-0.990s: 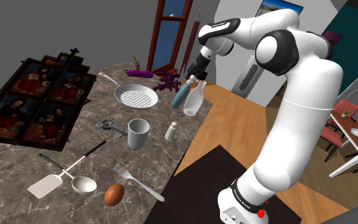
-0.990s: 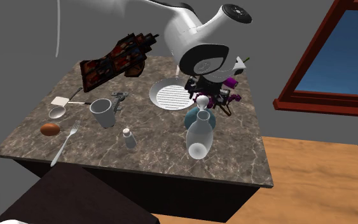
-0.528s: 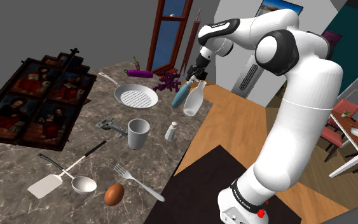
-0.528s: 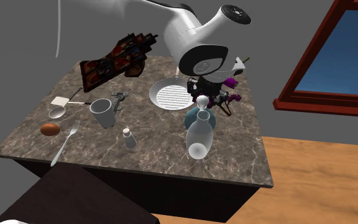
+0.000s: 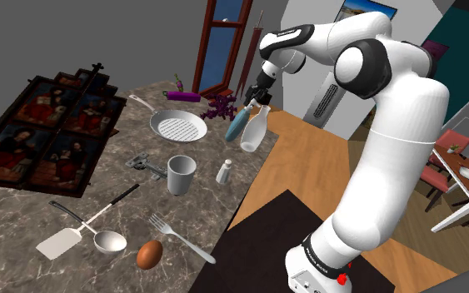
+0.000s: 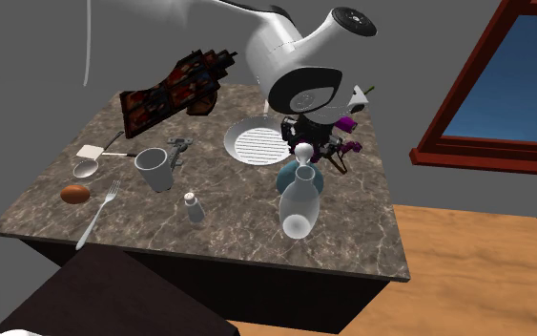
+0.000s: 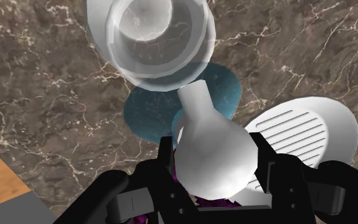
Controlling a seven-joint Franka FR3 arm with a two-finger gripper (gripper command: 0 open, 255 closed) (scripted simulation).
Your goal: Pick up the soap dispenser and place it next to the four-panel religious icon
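Hand (image 7: 215, 162) is clamped on the teal soap dispenser (image 5: 251, 133). My fingers pinch its rounded top, and the body still stands by the edge of the surface (image 5: 16, 216), just beside a see-through bottle. The four-panel icon (image 5: 45, 133) lies well apart, right across the surface. My worry is that smooth bulb sliding out of the pinch. The body could also swing into the see-through bottle, the slotted pan (image 5: 178, 126) or the mug (image 5: 181, 175) on the way over.
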